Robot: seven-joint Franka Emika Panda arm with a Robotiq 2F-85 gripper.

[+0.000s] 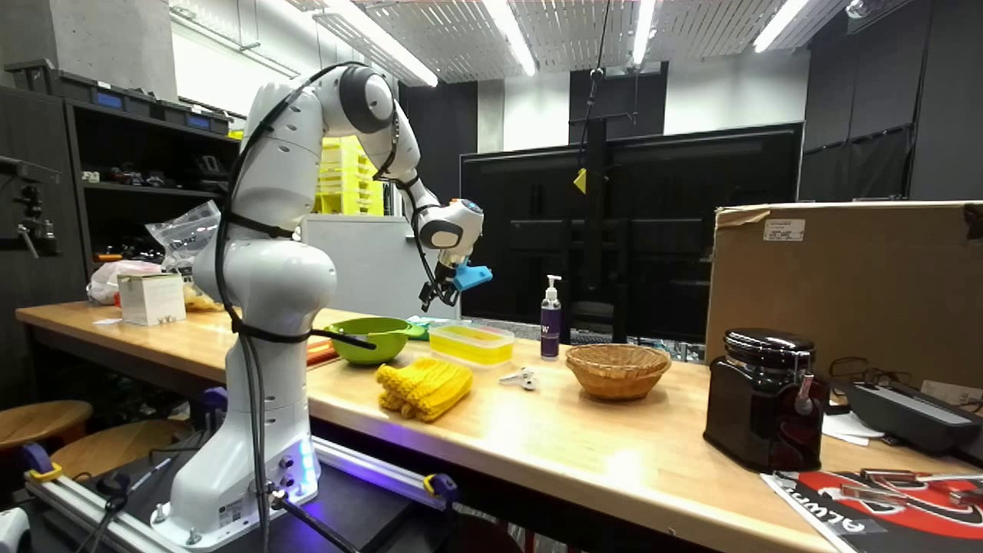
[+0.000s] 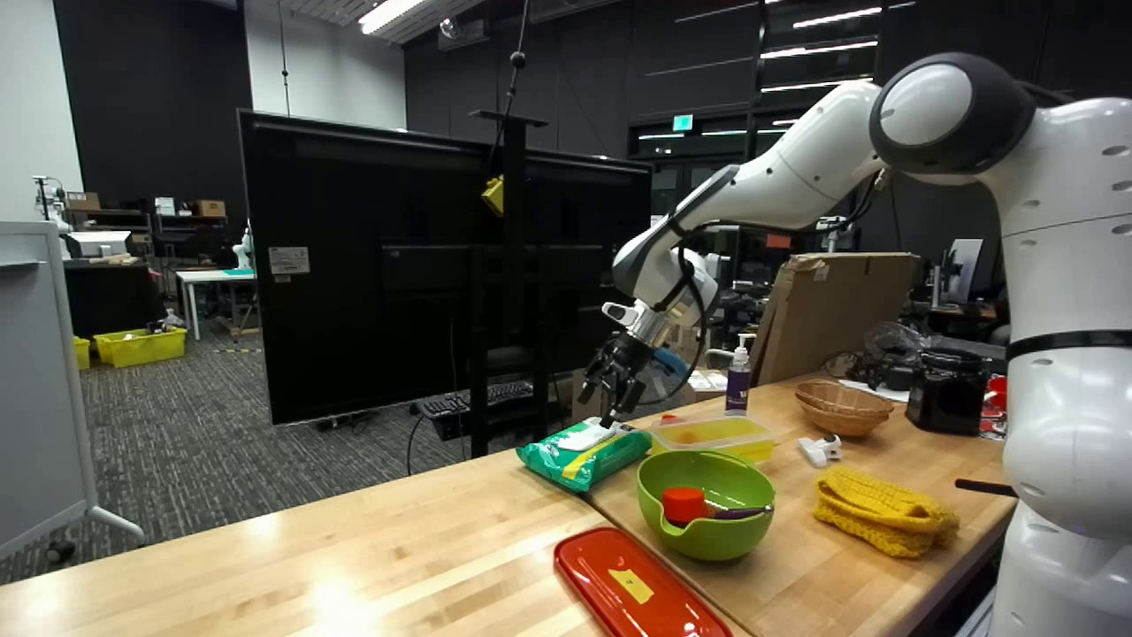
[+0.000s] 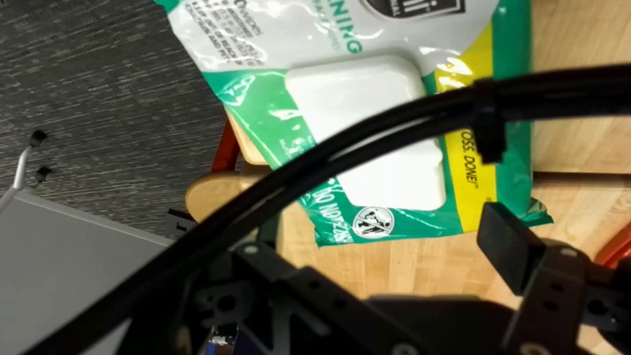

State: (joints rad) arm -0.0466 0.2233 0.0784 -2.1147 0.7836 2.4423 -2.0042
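I hold my gripper [image 2: 608, 396] wide apart, with nothing in it. It hangs above the green pack of wipes [image 3: 394, 177], which lies at the edge of the wooden table [image 2: 398, 531]. A see-through box [image 1: 470, 352] and a green bowl [image 2: 721, 540] sit near it.

Across the top of the wrist view, the packet [image 3: 291, 123] was green, white and grey with a yellow band, its lid [image 3: 389, 182] plain white; the fingers [image 3: 510, 246] were black. In an exterior view, the bowl [image 2: 734, 535] right of centre was lime green, the tray [image 2: 654, 615] red with a yellow label [image 2: 631, 586], the knitted cloth [image 2: 880, 513] bright yellow, the basket [image 2: 845, 421] brown, the worktop [image 2: 354, 548] striped pale tan.
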